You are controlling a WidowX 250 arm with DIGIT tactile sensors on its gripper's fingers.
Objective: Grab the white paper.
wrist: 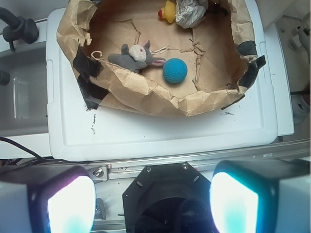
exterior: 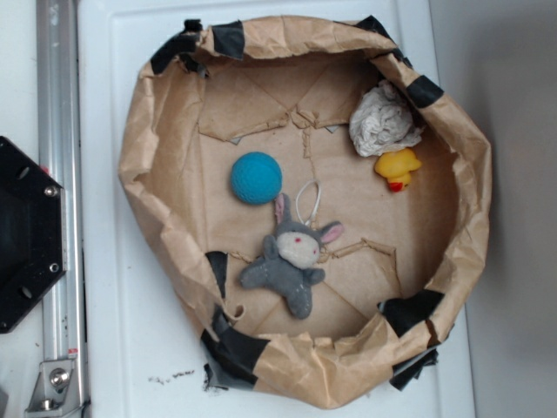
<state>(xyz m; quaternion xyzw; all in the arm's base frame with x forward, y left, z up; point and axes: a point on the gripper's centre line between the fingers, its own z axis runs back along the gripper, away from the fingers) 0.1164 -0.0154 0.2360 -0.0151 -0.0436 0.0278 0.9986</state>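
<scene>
Against the bin's [exterior: 130, 165] far wall, the paper [exterior: 384, 119] touches a duck [exterior: 398, 166], so the gripper [wrist: 151, 201], spread wide and well short, should descend clear of that toy.

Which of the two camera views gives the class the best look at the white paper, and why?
The exterior view: the white paper shows whole from above, creases clear, against the brown paper wall and touching the yellow duck. The wrist view shows it far off, cut by the top edge, beside the duck.
</scene>
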